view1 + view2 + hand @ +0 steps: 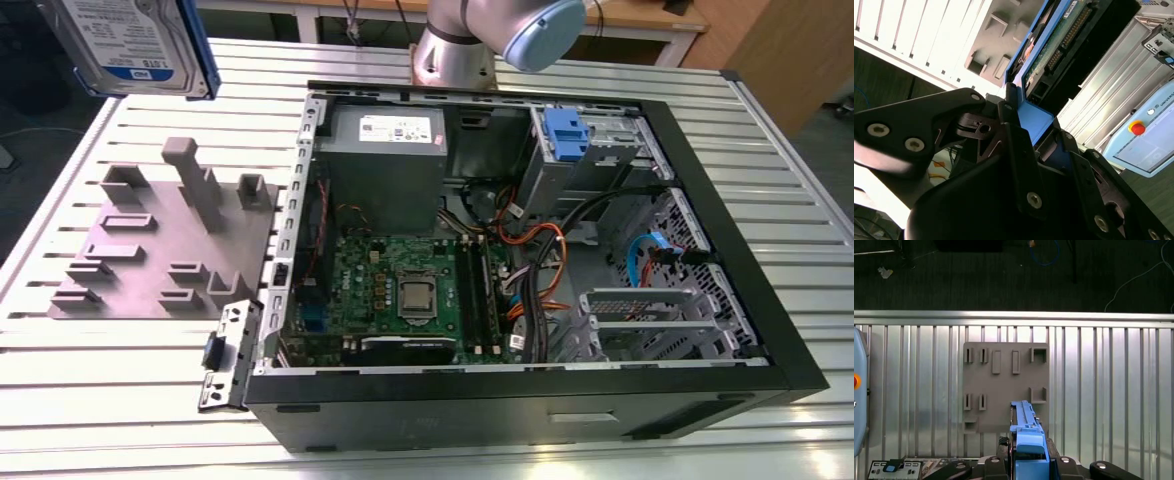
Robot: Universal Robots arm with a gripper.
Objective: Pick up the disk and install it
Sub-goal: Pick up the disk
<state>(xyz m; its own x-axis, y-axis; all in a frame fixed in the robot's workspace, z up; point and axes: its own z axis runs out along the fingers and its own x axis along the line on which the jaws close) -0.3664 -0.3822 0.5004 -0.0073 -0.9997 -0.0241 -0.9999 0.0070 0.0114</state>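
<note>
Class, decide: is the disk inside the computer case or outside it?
Outside: the gripper holds the disk over the grey tray, beside the open case.

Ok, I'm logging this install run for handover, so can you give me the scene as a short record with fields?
gripper: shut on the disk, at its edge
disk: held in the air, label showing in the exterior view
computer case: open, on the table
tray: grey, slotted, on the table, to the exterior view's left of the computer case
install status: disk not yet in the computer case
</note>
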